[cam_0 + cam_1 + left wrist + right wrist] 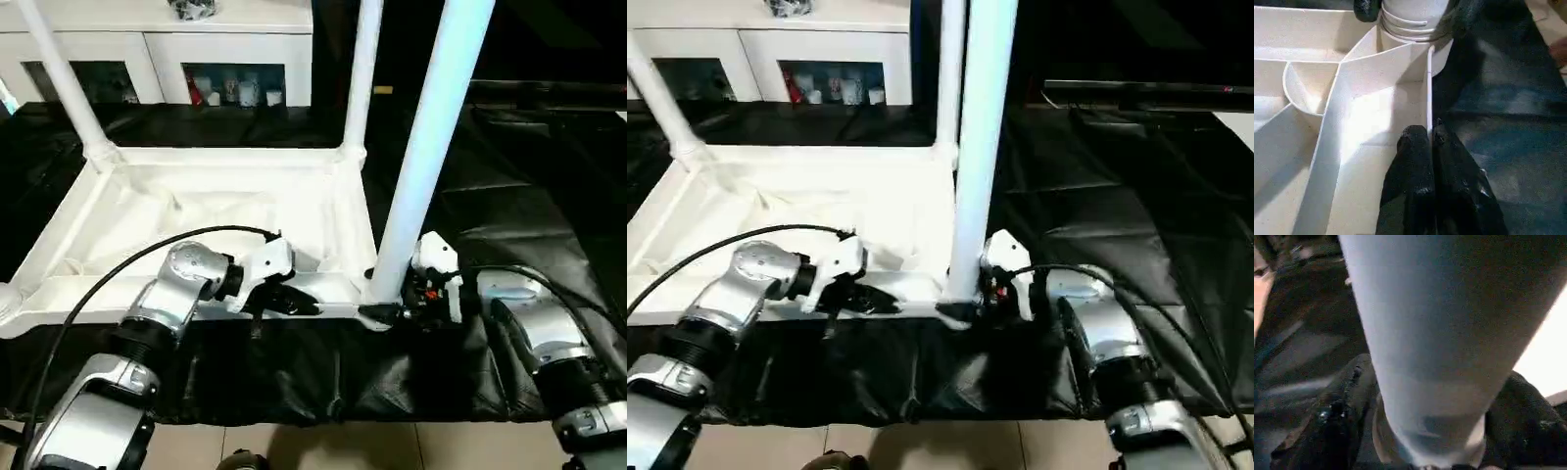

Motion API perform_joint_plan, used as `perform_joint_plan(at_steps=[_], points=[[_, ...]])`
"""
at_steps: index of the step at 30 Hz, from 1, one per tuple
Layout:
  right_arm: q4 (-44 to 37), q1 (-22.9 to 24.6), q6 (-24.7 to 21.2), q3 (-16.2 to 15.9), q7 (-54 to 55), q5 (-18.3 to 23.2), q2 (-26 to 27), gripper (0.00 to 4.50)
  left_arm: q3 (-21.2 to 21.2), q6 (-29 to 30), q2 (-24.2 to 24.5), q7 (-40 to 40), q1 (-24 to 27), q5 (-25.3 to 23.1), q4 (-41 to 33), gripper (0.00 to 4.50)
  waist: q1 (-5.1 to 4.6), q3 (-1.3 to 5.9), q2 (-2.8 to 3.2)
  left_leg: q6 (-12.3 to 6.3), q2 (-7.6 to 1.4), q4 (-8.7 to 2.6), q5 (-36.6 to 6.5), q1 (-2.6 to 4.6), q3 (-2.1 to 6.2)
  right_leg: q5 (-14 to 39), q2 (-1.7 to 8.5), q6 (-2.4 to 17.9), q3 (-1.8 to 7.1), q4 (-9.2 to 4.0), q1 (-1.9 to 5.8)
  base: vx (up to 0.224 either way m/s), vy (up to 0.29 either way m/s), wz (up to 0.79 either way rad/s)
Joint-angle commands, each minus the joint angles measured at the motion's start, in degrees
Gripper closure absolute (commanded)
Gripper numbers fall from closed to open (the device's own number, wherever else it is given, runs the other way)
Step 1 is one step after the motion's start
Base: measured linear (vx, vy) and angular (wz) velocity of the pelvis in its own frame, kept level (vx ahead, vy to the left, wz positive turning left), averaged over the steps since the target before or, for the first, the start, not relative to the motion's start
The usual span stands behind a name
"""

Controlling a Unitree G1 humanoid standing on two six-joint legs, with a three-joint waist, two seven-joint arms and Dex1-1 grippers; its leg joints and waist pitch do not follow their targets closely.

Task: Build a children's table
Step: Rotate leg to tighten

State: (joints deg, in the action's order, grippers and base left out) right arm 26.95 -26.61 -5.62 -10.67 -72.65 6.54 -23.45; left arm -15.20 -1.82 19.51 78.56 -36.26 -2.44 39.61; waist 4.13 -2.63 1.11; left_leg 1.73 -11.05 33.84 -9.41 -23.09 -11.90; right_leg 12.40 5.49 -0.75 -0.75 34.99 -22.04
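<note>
The children's table's white tabletop [225, 157] lies underside up on the black-covered table. Three white legs stand in its corner sockets: far left [59, 69], far right [361, 69] and near right [421, 147]. My left gripper [304, 304] is at the tabletop's near rim. In the left wrist view its fingers [1415, 161] are shut with the thin rim wall [1428, 88] running between them. My right gripper [387, 305] is at the foot of the near right leg [1430, 333]. One black finger [1342, 416] lies on each side of the tube.
A white cabinet with glass doors [157, 49] stands behind the work table. Black cover [529, 176] spreads to the right of the tabletop. The work table's front edge and the floor [323, 446] lie just below my forearms. A black cable [98, 294] arcs over my left arm.
</note>
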Motion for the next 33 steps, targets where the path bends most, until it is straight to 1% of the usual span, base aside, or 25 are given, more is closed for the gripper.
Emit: perform_joint_plan(at_steps=[1,2,5,9,10,12,13,14,15,16,17,18,19,20,21,22,23,24,26,28,29,30,31,32,33], points=[[-0.58,0.18,0.58,-3.88,-3.76,-0.31,0.83,1.41,-0.44,-1.17,-1.30,0.11,-2.05,1.41,-0.06,4.50,-0.09,3.57,-0.84,-3.52,-2.36,-3.90,-11.11,2.13,0.79,3.42,2.29,15.13,0.81,-3.45,1.27,0.000,0.000,0.00],[-0.69,0.29,0.48,-4.08,-4.07,-0.27,0.82,1.44,-0.37,-1.19,-1.27,0.31,-2.16,1.38,0.07,4.50,0.01,3.54,-0.98,-3.61,-2.37,-3.89,-11.08,2.16,0.76,3.51,2.29,15.11,0.82,-3.51,1.24,0.000,0.000,0.00],[-1.11,0.63,0.15,-4.04,-4.16,0.02,1.26,1.74,-0.10,-1.39,-1.21,0.27,-2.35,1.31,0.52,4.50,0.22,3.57,-0.94,-3.62,-2.36,-3.90,-10.93,2.17,0.79,3.81,2.29,15.01,0.80,-3.43,1.24,0.000,0.000,0.00],[-3.69,2.62,-2.11,-3.16,-3.57,2.39,2.04,1.85,0.55,-1.05,-1.54,-1.26,-1.84,1.76,0.37,4.50,0.37,3.57,-0.94,-3.39,-2.38,-3.94,-11.13,2.20,0.80,4.25,2.28,14.78,0.83,-3.47,1.27,0.000,0.000,0.00],[-3.69,2.62,-2.11,-3.16,-3.57,2.39,2.04,1.86,0.55,-1.05,-1.54,-1.26,-1.84,1.76,0.37,4.50,0.41,3.54,-0.97,-3.45,-2.41,-3.95,-11.13,2.20,0.80,4.26,2.30,14.71,0.86,-3.49,1.24,0.000,0.000,0.00],[-5.06,3.94,-3.21,-2.16,-2.08,3.49,2.73,1.87,0.93,-1.35,-2.14,-3.52,-1.68,1.37,0.30,4.50,0.70,3.53,-0.91,-3.34,-2.45,-3.98,-11.33,2.30,0.78,4.78,2.29,14.49,0.89,-3.57,1.13,0.000,0.000,0.00],[-6.49,5.47,-4.85,-0.66,1.42,4.25,4.03,1.88,1.12,-1.25,-3.06,-7.32,-1.44,0.27,-0.04,4.50,0.74,3.56,-0.79,-3.13,-2.44,-4.05,-11.40,2.26,0.85,4.94,2.32,14.42,0.86,-3.53,1.16,0.000,0.000,0.00],[-6.51,5.57,-4.85,-0.53,1.94,4.17,4.21,1.88,1.13,-1.22,-3.16,-7.74,-1.44,0.13,-0.05,4.50,0.81,3.46,-0.86,-2.93,-2.50,-4.17,-11.47,2.30,0.83,5.05,2.25,14.11,0.93,-3.66,1.06,0.000,0.000,0.00],[-6.54,6.66,-4.63,0.90,7.90,3.24,6.35,1.88,1.10,-0.48,-4.41,-12.22,-1.33,-1.34,-0.15,4.50,0.65,3.44,-0.89,-2.39,-2.46,-4.26,-12.66,2.29,0.91,6.51,2.40,13.96,0.93,-3.74,1.00,0.000,0.000,0.00],[-6.54,6.66,-4.63,0.90,7.90,3.24,6.35,1.88,1.10,-0.48,-4.41,-12.22,-1.33,-1.34,-0.15,4.50,0.52,3.32,-0.85,-1.42,-2.47,-4.43,-14.31,2.47,0.95,8.86,2.49,13.53,1.00,-4.06,0.73,0.000,0.000,0.00],[-6.44,7.05,-4.88,1.43,10.73,2.72,7.47,1.88,1.08,0.35,-5.14,-14.25,-1.24,-1.93,-0.29,4.50,0.40,3.23,-0.94,-1.01,-2.40,-4.55,-15.27,2.43,1.05,10.53,2.53,13.16,0.98,-4.28,0.80,0.000,0.000,0.00],[-5.70,7.25,-5.34,2.32,16.02,1.68,9.77,1.88,1.26,1.99,-6.96,-16.85,-0.89,-2.02,-1.11,4.50,0.31,3.18,-0.93,-0.11,-2.42,-4.71,-16.65,2.53,1.10,13.13,2.58,12.26,1.04,-4.53,0.73,0.000,0.000,0.00],[-5.41,7.41,-5.81,2.89,19.48,1.05,11.52,1.88,1.35,3.07,-8.37,-18.72,-0.60,-2.08,-1.81,4.50,0.00,3.01,-0.90,0.91,-2.35,-4.95,-17.94,2.50,1.26,15.48,2.60,11.52,1.07,-4.74,0.51,0.000,0.000,0.00],[-5.27,7.38,-5.98,3.05,20.56,0.85,12.08,1.89,1.32,3.32,-8.83,-19.36,-0.55,-2.19,-2.00,4.50,-0.18,3.04,-0.91,1.44,-2.35,-5.06,-18.39,2.48,1.35,16.43,2.60,11.07,1.05,-4.76,0.54,0.000,0.000,0.00],[-4.83,7.22,-6.69,3.57,24.03,0.19,13.91,1.89,1.16,4.05,-10.23,-21.28,-0.40,-2.55,-2.57,4.50,-0.51,3.00,-0.63,2.24,-2.28,-5.23,-19.48,2.51,1.48,17.71,2.51,10.23,1.03,-5.03,0.48,0.000,0.000,0.00],[-4.54,6.99,-7.43,3.90,26.55,-0.36,15.29,1.89,0.88,4.46,-11.20,-22.47,-0.30,-2.91,-2.94,4.50,-0.91,2.97,-0.67,2.65,-2.24,-5.26,-20.63,2.60,1.55,18.55,2.50,9.76,1.11,-5.19,0.25,0.000,0.000,0.00],[-4.17,6.12,-7.34,3.06,30.87,-1.82,18.94,1.89,-0.32,4.89,-13.51,-25.71,-0.17,-4.44,-3.36,4.50,-1.35,2.92,-0.45,3.05,-2.15,-5.31,-21.50,2.51,1.64,18.91,2.43,9.46,1.14,-5.31,0.14,0.000,0.000,0.00],[-3.77,5.54,-7.28,2.78,33.51,-2.88,20.32,1.89,-0.67,5.13,-14.26,-26.58,-0.18,-4.75,-3.41,4.50,-1.47,2.93,-0.41,3.16,-2.10,-5.36,-21.40,2.38,1.73,18.95,2.48,9.24,1.11,-5.31,0.26,0.000,0.000,0.00],[-2.41,4.11,-7.32,2.44,38.44,-4.81,22.65,1.89,-1.03,5.46,-15.41,-27.61,-0.30,-4.92,-3.38,4.50,-1.76,3.01,-0.38,3.34,-1.97,-5.33,-21.76,2.49,1.72,19.47,2.39,8.69,1.12,-5.41,0.05,0.000,0.000,0.00],[-1.92,3.50,-6.13,1.47,39.86,-6.24,23.30,1.89,-1.23,5.18,-15.86,-28.06,-0.46,-5.11,-3.11,4.50,-2.21,3.08,-0.34,3.19,-1.91,-5.33,-22.00,2.32,1.82,19.29,2.38,8.39,1.12,-5.48,0.18,0.000,0.000,0.00],[-2.00,3.43,-5.84,1.35,39.79,-6.18,23.69,1.54,-1.22,5.12,-16.01,-27.92,-0.51,-5.09,-3.06,4.50,-2.30,3.10,-0.38,2.81,-1.92,-5.31,-21.77,2.33,1.77,18.35,2.32,8.34,1.14,-5.51,0.21,0.000,0.000,0.00],[-2.46,3.42,-6.09,1.95,39.16,-5.24,23.77,1.33,-1.18,4.66,-15.73,-27.41,-0.65,-5.10,-2.79,4.50,-2.30,3.10,-0.41,2.53,-1.95,-5.27,-21.60,2.33,1.73,17.79,2.30,8.40,1.18,-5.51,0.18,0.000,0.000,0.00],[-2.73,3.42,-6.35,2.39,38.82,-4.63,23.83,1.19,-1.15,4.43,-15.55,-27.13,-0.73,-5.10,-2.66,4.50,-2.30,3.12,-0.38,2.32,-1.95,-5.25,-21.32,2.29,1.71,17.15,2.28,8.50,1.20,-5.45,0.23,0.000,0.000,0.00],[-3.38,3.48,-6.77,2.98,37.70,-3.70,23.12,1.17,-1.13,3.93,-14.81,-25.89,-0.72,-4.96,-2.72,4.50,-2.28,3.20,-0.28,1.97,-1.97,-5.23,-20.42,2.23,1.66,15.51,2.23,8.81,1.21,-5.31,0.33,0.000,0.000,0.00],[-4.53,3.74,-7.29,3.56,35.70,-3.14,21.68,1.09,-0.89,3.49,-13.64,-24.57,-0.54,-5.02,-3.06,4.50,-2.26,3.28,-0.41,1.52,-1.98,-5.17,-19.26,2.11,1.61,13.62,2.20,9.19,1.19,-5.09,0.50,0.000,0.000,0.00]])
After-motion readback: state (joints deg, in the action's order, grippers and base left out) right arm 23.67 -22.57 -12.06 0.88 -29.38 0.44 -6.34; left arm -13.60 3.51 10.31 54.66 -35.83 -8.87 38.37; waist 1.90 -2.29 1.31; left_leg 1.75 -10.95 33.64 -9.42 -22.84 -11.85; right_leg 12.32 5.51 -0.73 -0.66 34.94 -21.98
